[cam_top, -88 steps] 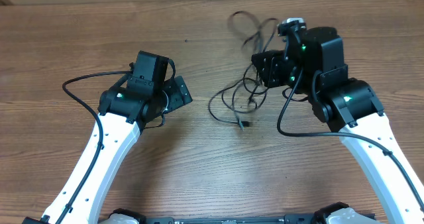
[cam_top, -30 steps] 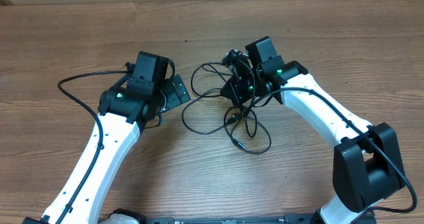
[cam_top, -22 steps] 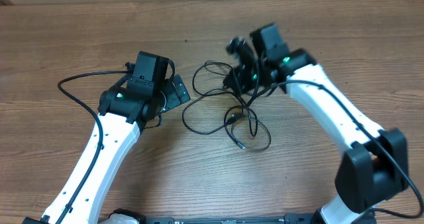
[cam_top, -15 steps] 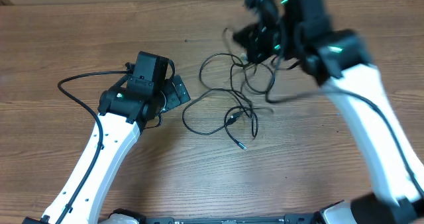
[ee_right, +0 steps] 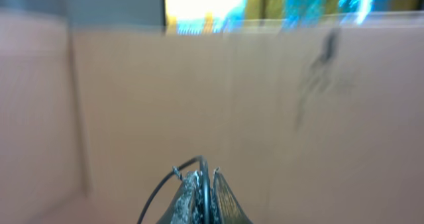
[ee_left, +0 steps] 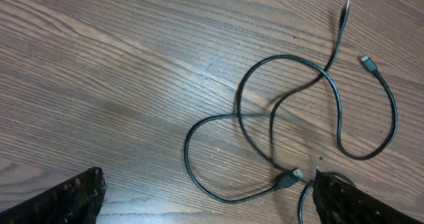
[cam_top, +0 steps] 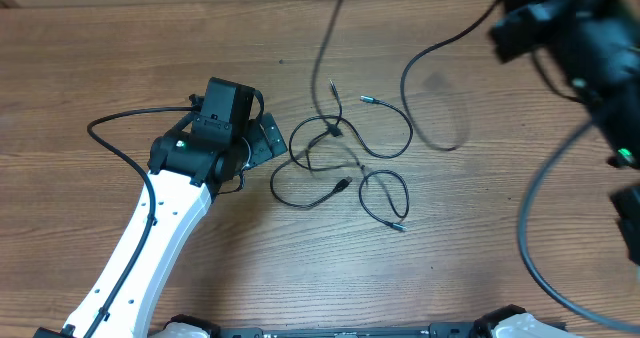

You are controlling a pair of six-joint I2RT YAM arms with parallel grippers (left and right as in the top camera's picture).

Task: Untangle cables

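Gripper on right [ee_right: 205, 179], held high, pinches one cable [ee_right: 162, 184].

Thin black cables [ee_left: 240, 115] lie in crossing loops on the wood-grain table [ee_left: 99, 65], with four plug ends showing. The left tool [ee_left: 209, 191] hovers above, its dark fingers [ee_left: 66, 197] spread wide apart.

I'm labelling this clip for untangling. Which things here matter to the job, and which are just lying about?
Job: cables; right claw, shut on one; left claw, open.
Just there: table; cardboard wall; left arm's wire.
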